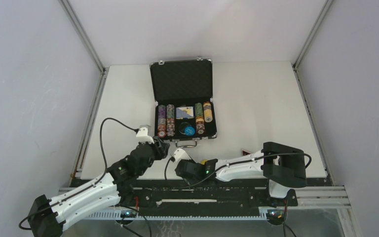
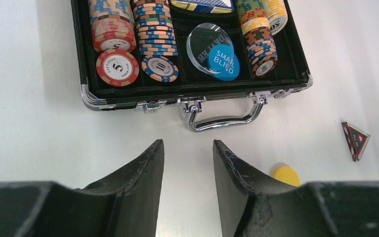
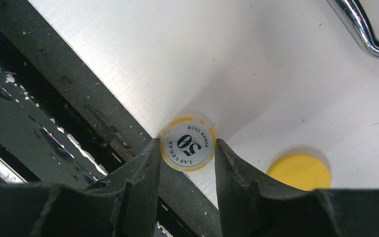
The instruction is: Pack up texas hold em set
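At the near edge of the table (image 3: pixel 276 59), the right gripper (image 3: pixel 186 142) is closed onto a yellow-and-white fifty chip (image 3: pixel 186 148). Both fingers press its rim, the printed face is showing, and it sits right beside the dark rail (image 3: pixel 54 98). Whether it is clear of the surface, I can't tell. Just beside it a yellow button (image 3: pixel 298 170) lies flat, untouched.

Over to the left gripper (image 2: pixel 187 145): it's about half open with nothing between its fingers, hanging over bare table just short of the chrome handle (image 2: pixel 222 121). The briefcase (image 1: pixel 181 81) stands open mid-table with its lid up. Chip stacks (image 2: pixel 153 34) fill the side slots and the card deck (image 2: pixel 202 5) sits at the back. A clear button (image 2: pixel 205 44) and a blue button (image 2: pixel 223 61) overlap in the middle slot. The triangle token (image 2: pixel 356 140) lies out on the table, right of the case.
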